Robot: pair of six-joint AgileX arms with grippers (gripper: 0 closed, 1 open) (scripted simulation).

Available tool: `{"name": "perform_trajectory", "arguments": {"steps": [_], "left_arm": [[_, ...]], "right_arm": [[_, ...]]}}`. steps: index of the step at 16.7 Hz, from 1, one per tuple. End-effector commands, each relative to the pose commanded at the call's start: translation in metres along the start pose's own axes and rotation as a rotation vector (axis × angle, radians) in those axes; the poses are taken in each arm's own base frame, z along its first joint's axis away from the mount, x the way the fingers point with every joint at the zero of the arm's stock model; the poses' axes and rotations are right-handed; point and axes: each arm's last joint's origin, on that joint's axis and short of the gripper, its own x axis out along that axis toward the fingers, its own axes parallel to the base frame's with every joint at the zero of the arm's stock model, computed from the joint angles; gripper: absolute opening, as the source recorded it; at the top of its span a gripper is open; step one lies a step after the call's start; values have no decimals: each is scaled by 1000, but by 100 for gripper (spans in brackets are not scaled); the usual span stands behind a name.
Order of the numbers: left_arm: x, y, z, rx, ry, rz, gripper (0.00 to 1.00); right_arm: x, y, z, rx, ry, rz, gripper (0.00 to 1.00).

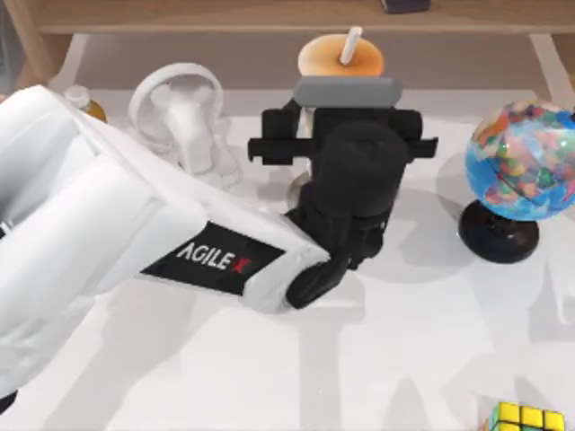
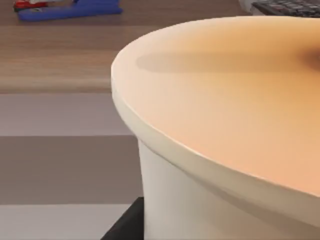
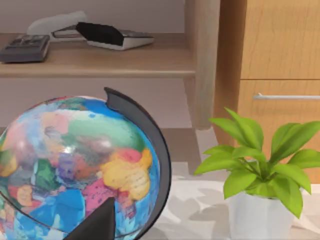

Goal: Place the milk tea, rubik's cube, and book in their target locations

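Left arm (image 1: pixel 108 233): nearest the top camera, a white casing that crosses from the table's left edge toward the back centre and hides much of the surface beneath it.
Left gripper (image 1: pixel 346 115): black head at the milk tea, just below the lid. Fingers hidden by the wrist, so I cannot tell if they are apart or clamped on the cup.
Milk tea (image 1: pixel 340 57): upright at the back centre of the table, orange lid and white straw clear above the gripper. In the left wrist view the lid (image 2: pixel 230 100) sits very close to the lens, with the pale cup wall below it. That closeness suggests the gripper is placed at the cup's upper body for a side grasp, low enough to keep off the lid and straw.
Cube (image 1: pixel 526 419): front right corner of the table, yellow squares up, well apart from both arms, untouched.
Book: not located.
Globe (image 1: pixel 521 162): on its black stand at the right side, between milk tea and cube. It looms large in the right wrist view (image 3: pixel 75 165).
Right gripper: its wrist camera looks past the globe to a potted plant (image 3: pixel 260 165) and shelf; fingers unreadable, arm looks idle.
Fan (image 1: pixel 180 117): white, back left, just beside the left arm.
Step, as judged: milk tea first; cube and book not yet handled.
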Motion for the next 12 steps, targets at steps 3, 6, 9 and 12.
{"name": "perform_trajectory", "arguments": {"steps": [3, 6, 9, 12], "left_arm": [[1, 1, -2, 1, 0, 1, 0], [2, 0, -15, -1, -3, 1, 0], [3, 0, -28, -1, -1, 0, 0], [3, 0, -30, 0, 0, 0, 0]], "right_arm": [[0, 0, 0, 0, 0, 0, 100], [0, 0, 0, 0, 0, 0, 100], [0, 0, 0, 0, 0, 0, 100], [0, 0, 0, 0, 0, 0, 100]]}}
